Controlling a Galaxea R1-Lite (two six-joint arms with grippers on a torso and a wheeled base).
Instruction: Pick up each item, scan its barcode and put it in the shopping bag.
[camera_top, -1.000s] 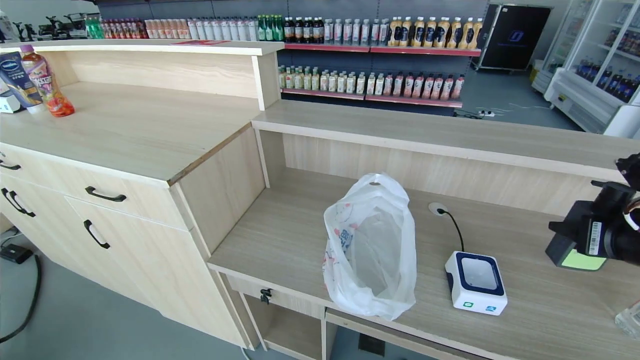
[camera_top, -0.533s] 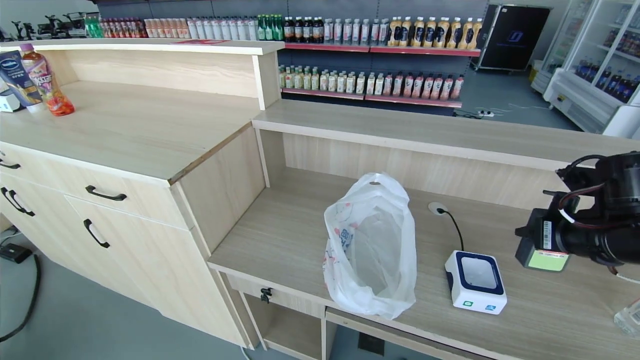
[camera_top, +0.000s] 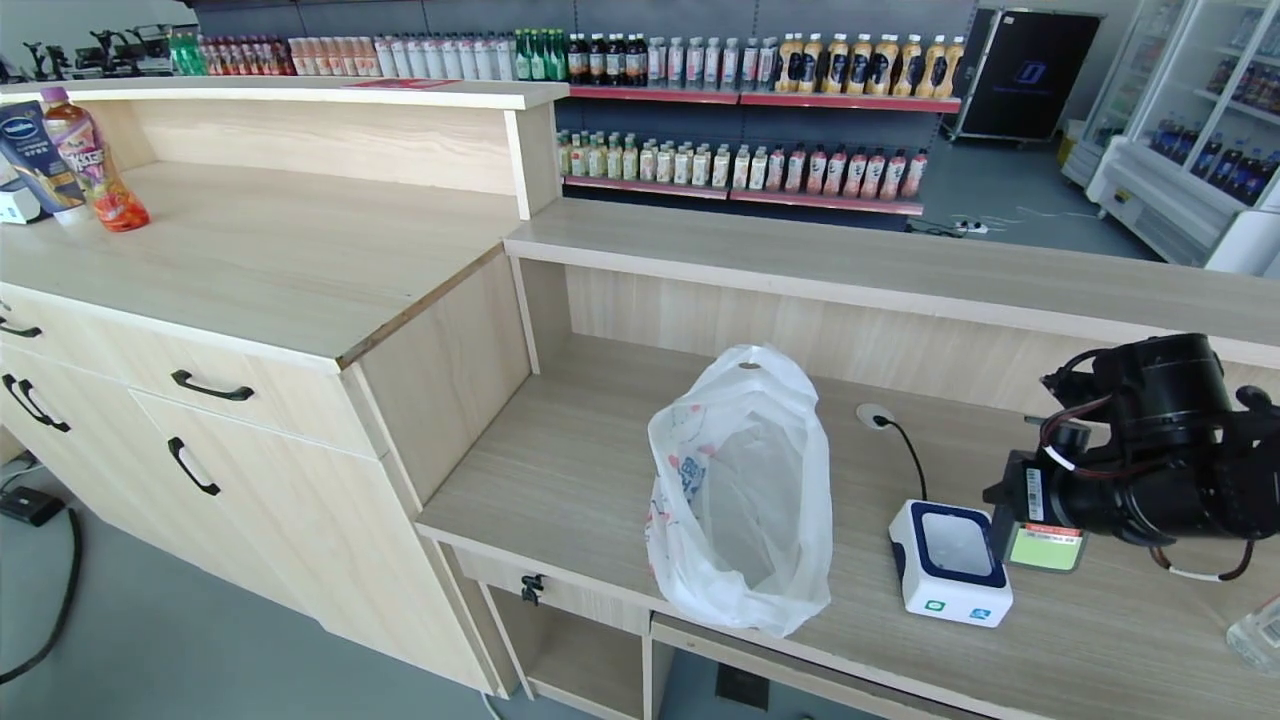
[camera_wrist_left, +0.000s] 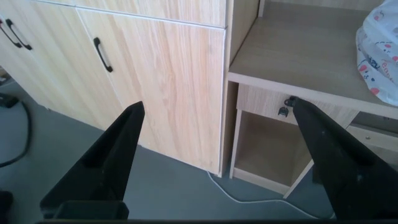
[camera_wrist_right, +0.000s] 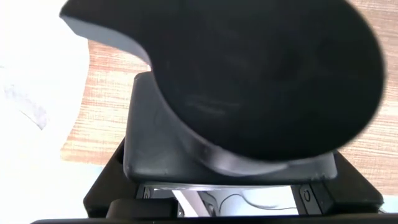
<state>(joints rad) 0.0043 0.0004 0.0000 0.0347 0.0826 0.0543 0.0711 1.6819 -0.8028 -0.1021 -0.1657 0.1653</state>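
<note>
Behind the wooden counter (camera_top: 300, 260) run red shelves (camera_top: 760, 100) of bottled drinks (camera_top: 860, 65). A glass-door fridge (camera_top: 1235, 90) stands beyond its right end.

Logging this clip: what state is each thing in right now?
shopping bag: upright, mouth open.
scanner: window facing up, cable attached.
dark box: held in air beside scanner.
right end effector: shut on dark box.
left end effector: open, empty.
orange bottle: upright, capped.

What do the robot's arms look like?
The right arm is black and chunky, with a round, barrel-shaped wrist and thin dark and white cables looping off it. The left gripper has two flat black jaws that taper to narrow tips.
</note>
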